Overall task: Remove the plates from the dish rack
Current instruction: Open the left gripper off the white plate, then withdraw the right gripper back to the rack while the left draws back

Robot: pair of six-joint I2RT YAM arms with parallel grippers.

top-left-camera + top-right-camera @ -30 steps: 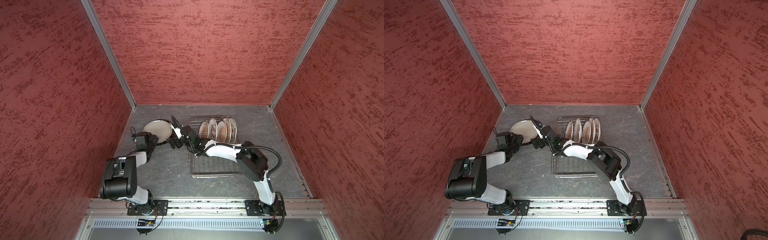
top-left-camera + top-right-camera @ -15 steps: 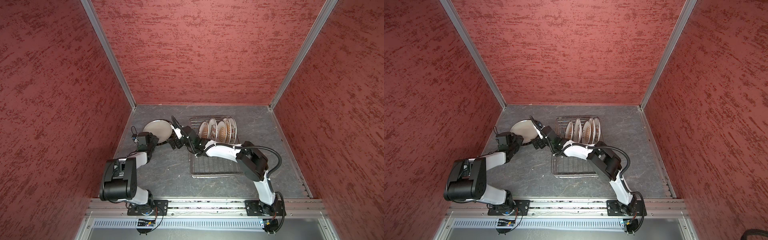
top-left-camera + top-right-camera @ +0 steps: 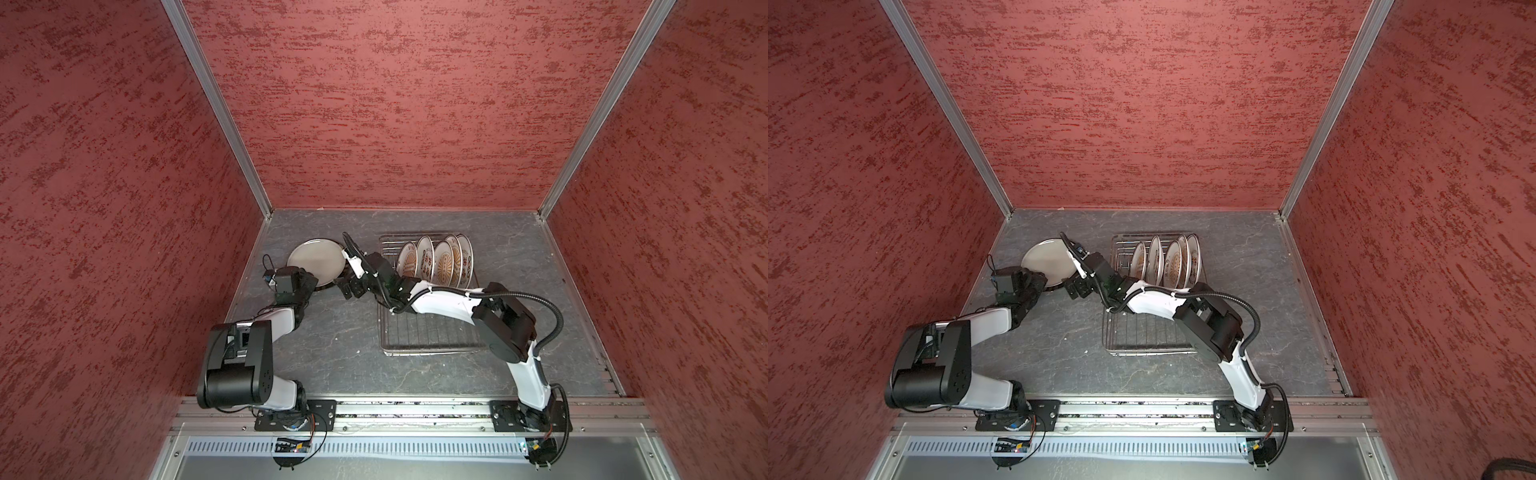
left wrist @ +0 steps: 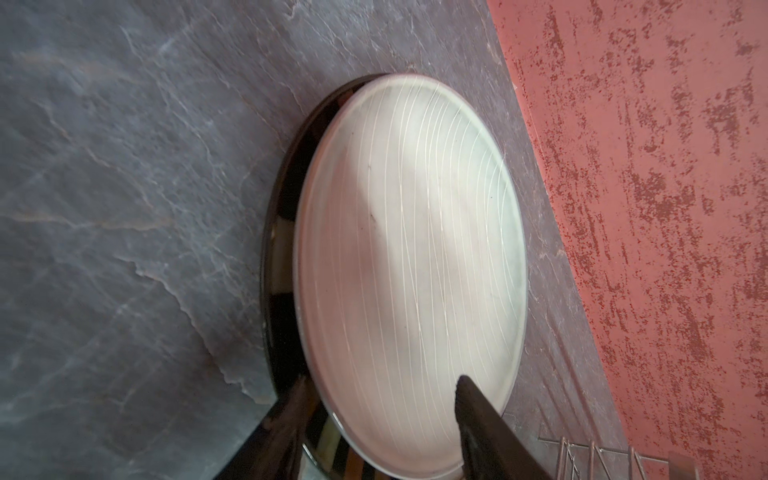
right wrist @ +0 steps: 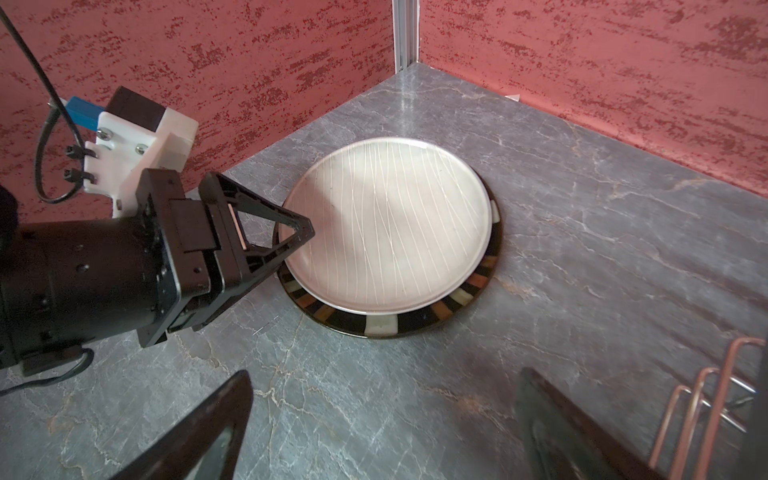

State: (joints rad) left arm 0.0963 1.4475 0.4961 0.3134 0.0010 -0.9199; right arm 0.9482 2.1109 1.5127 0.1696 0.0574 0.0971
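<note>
A large off-white plate (image 5: 386, 224) with fine lines lies flat on a dark-rimmed striped plate (image 5: 382, 324), on the table left of the dish rack (image 3: 428, 336). In both top views the stack (image 3: 316, 259) (image 3: 1048, 259) sits near the back left. My left gripper (image 5: 297, 247) is at the stack's near rim, open. One finger (image 4: 469, 399) hangs over the off-white plate (image 4: 411, 249) and the other stands outside the dark rim (image 4: 282, 199). My right gripper (image 5: 384, 374) is wide open over bare table between stack and rack, holding nothing. Several small patterned plates (image 3: 436, 259) stand upright in the rack.
The red side wall (image 5: 208, 62) and the metal corner post (image 5: 405, 33) stand close behind the stack. The rack's copper-toned prongs (image 5: 706, 407) are right beside my right gripper. The two arms (image 3: 440, 303) (image 3: 282, 320) nearly meet in front of the stack.
</note>
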